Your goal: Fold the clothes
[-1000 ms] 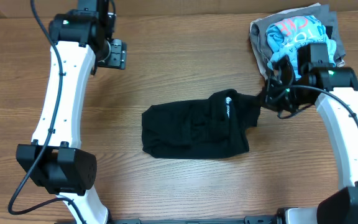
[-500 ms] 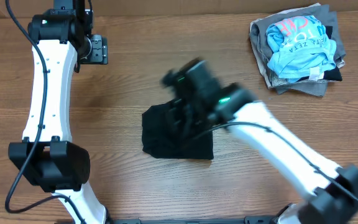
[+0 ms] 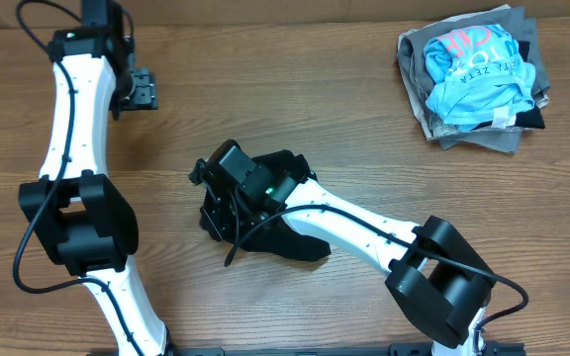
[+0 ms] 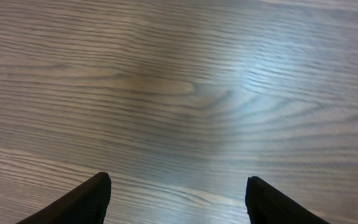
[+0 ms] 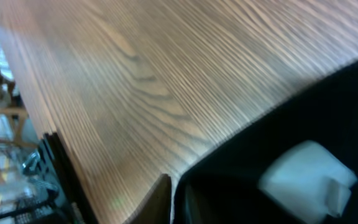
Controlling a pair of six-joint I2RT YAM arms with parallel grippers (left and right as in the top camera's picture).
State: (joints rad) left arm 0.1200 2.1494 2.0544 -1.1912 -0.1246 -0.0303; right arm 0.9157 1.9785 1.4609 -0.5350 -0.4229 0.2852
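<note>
Black garment [image 3: 290,240] pinched in right jaws (folded over itself); left jaws gape wide above wooden table [image 4: 179,93].

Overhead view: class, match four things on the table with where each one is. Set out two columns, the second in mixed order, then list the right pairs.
Things
1. black garment
2. pile of clothes
3. left gripper
4. right gripper

Places
A. far right corner of the table
B. over bare wood at the far left
C. bunched up at mid-table
D. down at the black garment

Pairs: 1-C, 2-A, 3-B, 4-D
</note>
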